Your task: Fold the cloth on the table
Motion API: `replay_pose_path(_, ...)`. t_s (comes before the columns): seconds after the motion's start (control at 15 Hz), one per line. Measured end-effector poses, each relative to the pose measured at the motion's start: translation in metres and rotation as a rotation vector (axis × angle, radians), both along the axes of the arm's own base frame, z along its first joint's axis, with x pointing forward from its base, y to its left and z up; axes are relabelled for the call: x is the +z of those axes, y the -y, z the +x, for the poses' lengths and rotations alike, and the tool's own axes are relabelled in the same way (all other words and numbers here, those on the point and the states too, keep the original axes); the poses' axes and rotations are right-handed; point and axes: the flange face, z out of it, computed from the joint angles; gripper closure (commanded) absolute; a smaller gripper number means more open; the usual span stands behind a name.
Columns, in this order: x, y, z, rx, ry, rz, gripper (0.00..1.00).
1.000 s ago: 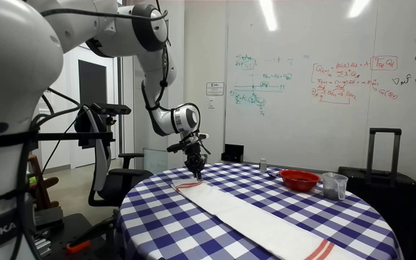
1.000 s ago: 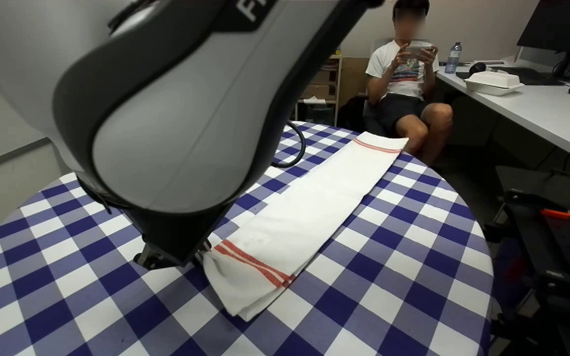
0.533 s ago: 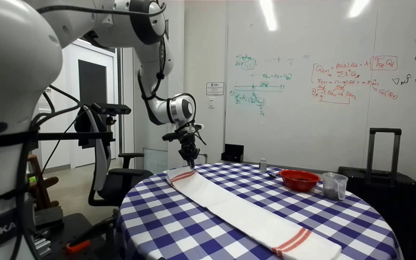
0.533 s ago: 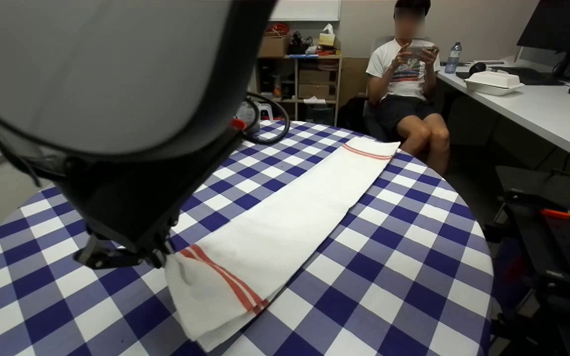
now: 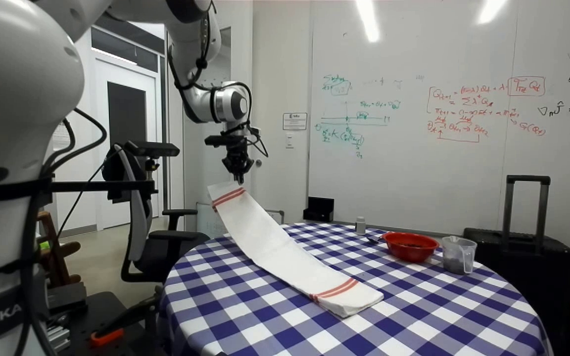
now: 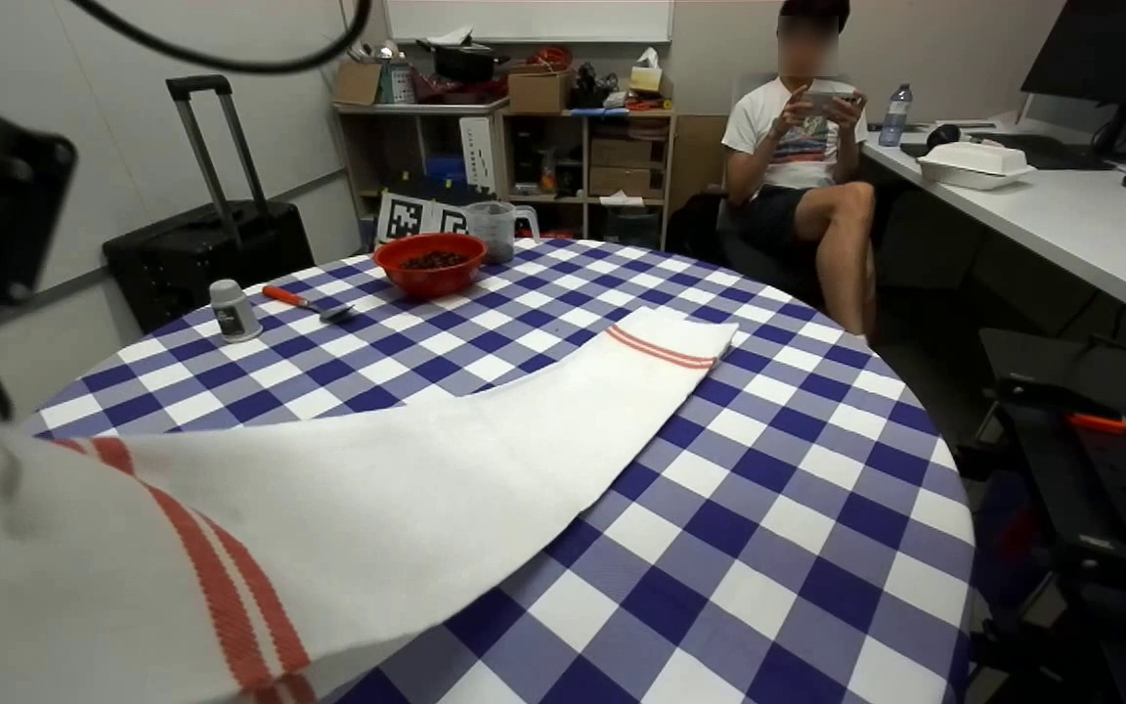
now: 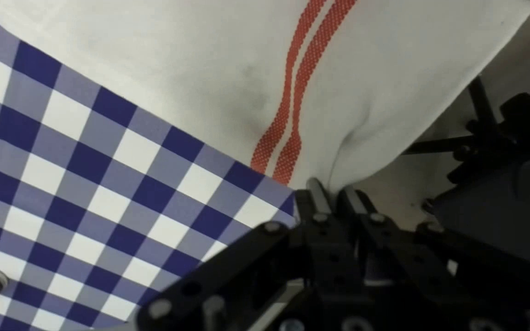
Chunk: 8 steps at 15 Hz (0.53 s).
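The cloth, long, narrow and white with red-orange stripes near both ends, shows in both exterior views [image 5: 270,247] [image 6: 485,450] and the wrist view [image 7: 154,59]. My gripper [image 5: 238,179] is shut on a corner of its near end and holds that end raised above the table edge. In the wrist view the fingertips [image 7: 333,191] pinch the cloth, which creases between them. The cloth slopes down from the gripper, and its far striped end lies flat on the table [image 5: 245,321], which has a blue-and-white checked cover.
A red bowl [image 5: 410,249] and a clear measuring cup [image 5: 458,254] stand on the table, with a small bottle [image 6: 234,311] and a red-handled spoon [image 6: 304,303]. A black suitcase [image 6: 206,249] stands behind the table. A person [image 6: 802,147] sits beyond it. A chair [image 5: 166,252] is near the arm.
My gripper has risen, lifting the near end of the cloth off the table and pulling it toward the robot's side. The far end has slid along the table the same way.
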Motion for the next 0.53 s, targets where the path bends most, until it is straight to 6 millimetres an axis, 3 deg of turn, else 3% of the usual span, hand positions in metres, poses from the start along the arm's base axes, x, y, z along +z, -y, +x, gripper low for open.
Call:
replay_pose_path(0.2,0.050,0.000,-0.006,0.072,0.025,0.011,0.96)
replay_pose_path(0.53,0.108,0.044,0.000,0.174,0.045,-0.049,0.96)
